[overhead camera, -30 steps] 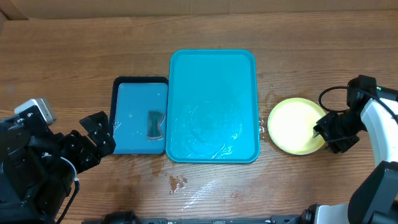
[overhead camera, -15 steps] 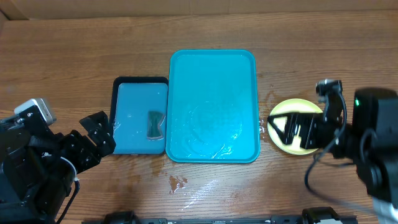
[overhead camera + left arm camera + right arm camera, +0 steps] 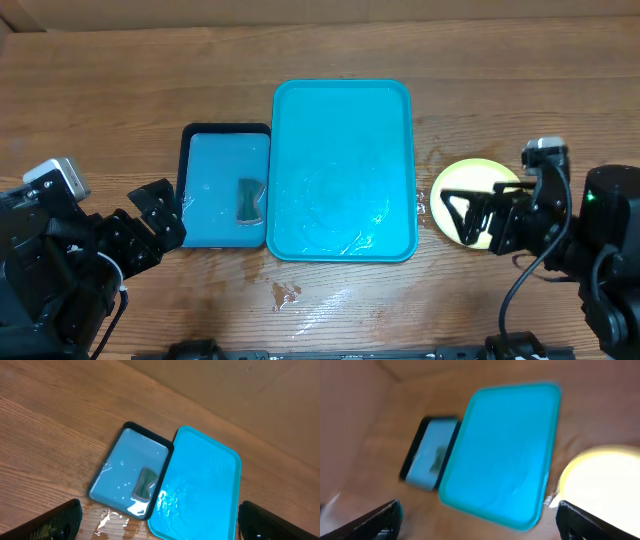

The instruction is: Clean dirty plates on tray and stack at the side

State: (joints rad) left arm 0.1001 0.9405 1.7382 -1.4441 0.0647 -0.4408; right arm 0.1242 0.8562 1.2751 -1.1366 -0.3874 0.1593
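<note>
right end effector [image 3: 458, 215]: released, fingers spread | over yellow-green plate [image 3: 472, 169] | tray [image 3: 340, 100] just beside plate

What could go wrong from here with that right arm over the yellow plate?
1. The right gripper is open over the yellow-green plate. A careless move could clip the rim and shove the plate.
2. There is water on the table between the plate and the tray, so the plate may slide easily if bumped.
</note>
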